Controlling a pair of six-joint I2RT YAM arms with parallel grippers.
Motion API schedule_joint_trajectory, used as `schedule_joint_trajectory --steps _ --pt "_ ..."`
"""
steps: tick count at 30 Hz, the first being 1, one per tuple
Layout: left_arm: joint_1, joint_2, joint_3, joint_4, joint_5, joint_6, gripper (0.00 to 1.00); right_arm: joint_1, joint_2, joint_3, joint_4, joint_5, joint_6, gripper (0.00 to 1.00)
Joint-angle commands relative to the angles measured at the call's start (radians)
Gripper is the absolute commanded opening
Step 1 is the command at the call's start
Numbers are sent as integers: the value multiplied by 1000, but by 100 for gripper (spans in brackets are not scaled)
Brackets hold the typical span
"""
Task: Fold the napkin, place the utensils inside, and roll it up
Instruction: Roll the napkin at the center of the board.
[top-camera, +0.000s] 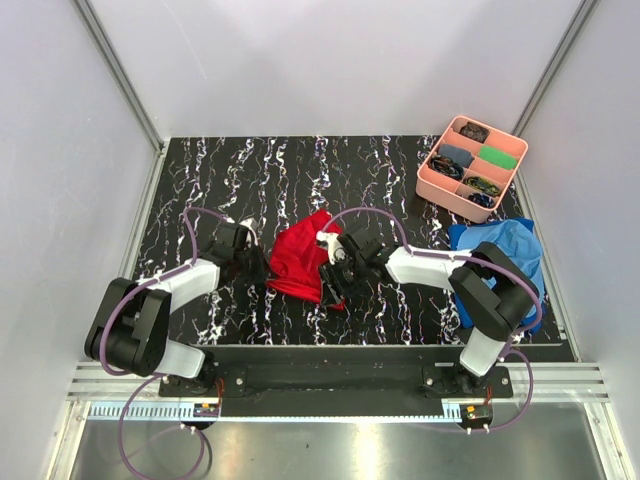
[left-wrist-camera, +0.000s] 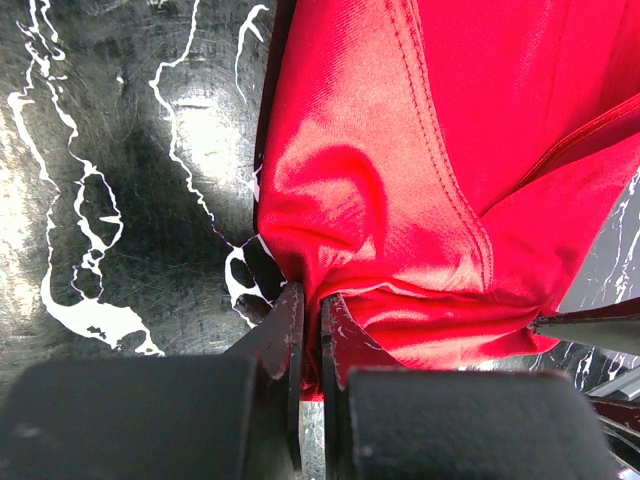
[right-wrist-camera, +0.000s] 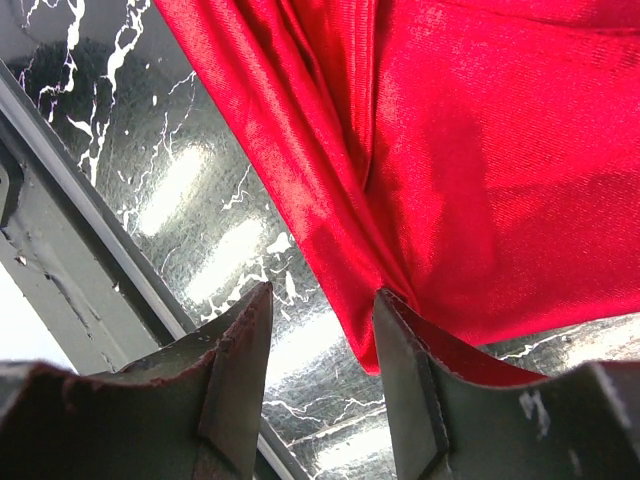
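Pinching a glossy, creased red napkin (top-camera: 298, 262), left pincer (left-wrist-camera: 312, 312) closed tight, right pincer (right-wrist-camera: 322, 335) parted, empty.

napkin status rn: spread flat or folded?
Neither cleanly: the napkin is bunched into a creased heap, one edge pinched in the shut left fingers. No neat fold visible.
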Motion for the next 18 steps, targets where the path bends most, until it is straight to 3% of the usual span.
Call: schedule_joint_trajectory --steps 1,6,10,18 --pt "5 -5 22 -47 -48 36 0 -6 46 -22 -20 59 6 54" --pt "5 6 30 -50 -38 35 0 15 -43 41 -74 68 -73 56" --pt "5 24 38 -66 -35 33 0 86 -107 93 -94 198 -190 57" --pt "5 56 50 -76 -1 33 0 271 -74 35 218 505 -431 65"
